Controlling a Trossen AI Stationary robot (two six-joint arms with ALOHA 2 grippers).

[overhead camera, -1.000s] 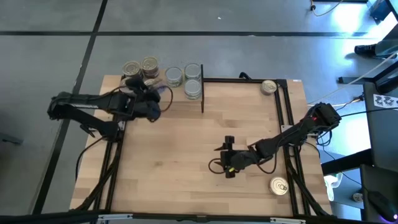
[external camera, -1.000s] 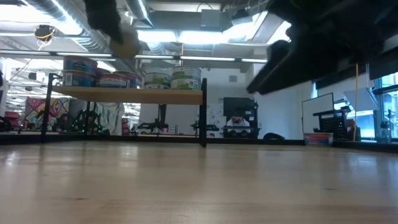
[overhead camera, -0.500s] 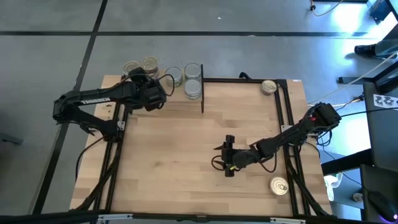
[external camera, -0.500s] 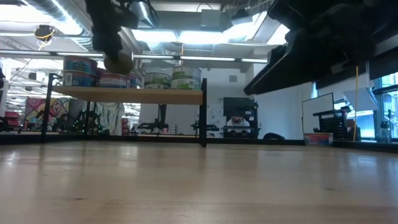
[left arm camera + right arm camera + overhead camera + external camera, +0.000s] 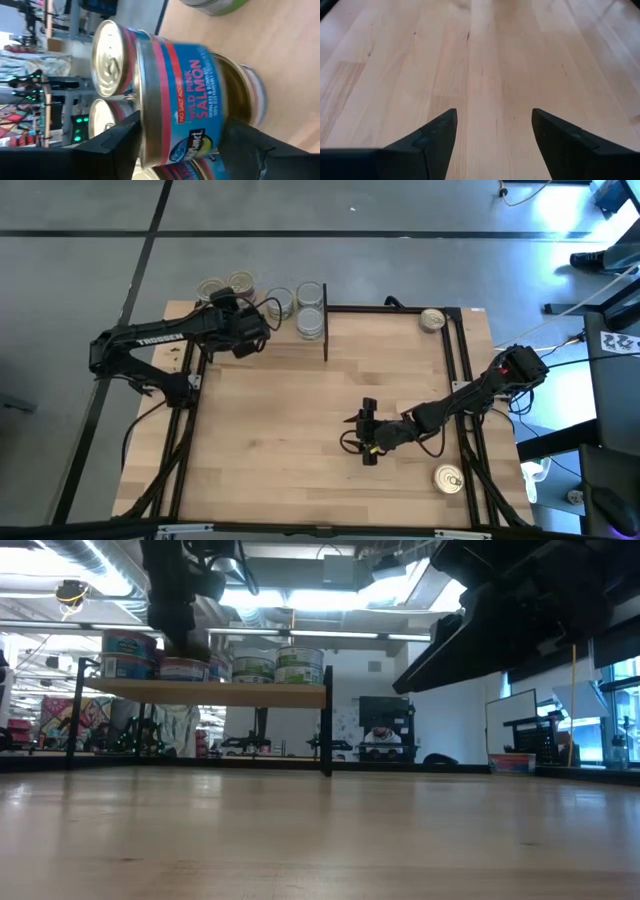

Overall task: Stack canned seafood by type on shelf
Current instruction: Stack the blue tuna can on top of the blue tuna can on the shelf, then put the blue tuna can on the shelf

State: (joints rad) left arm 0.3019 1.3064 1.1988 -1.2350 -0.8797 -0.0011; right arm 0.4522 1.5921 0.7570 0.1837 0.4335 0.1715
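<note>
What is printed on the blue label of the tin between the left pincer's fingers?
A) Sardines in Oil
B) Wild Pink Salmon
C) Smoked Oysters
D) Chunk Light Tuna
B: in the left wrist view the tin between the left pincer fingers reads "Wild Pink Salmon".

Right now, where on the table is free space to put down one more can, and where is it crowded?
Free: the wide bare tabletop between the left edge and the right gripper, and the strip between the lone tin at the far right corner and the near-right tin. Crowded: the shelf at far left, where the left gripper sits among the clustered tins.
</note>
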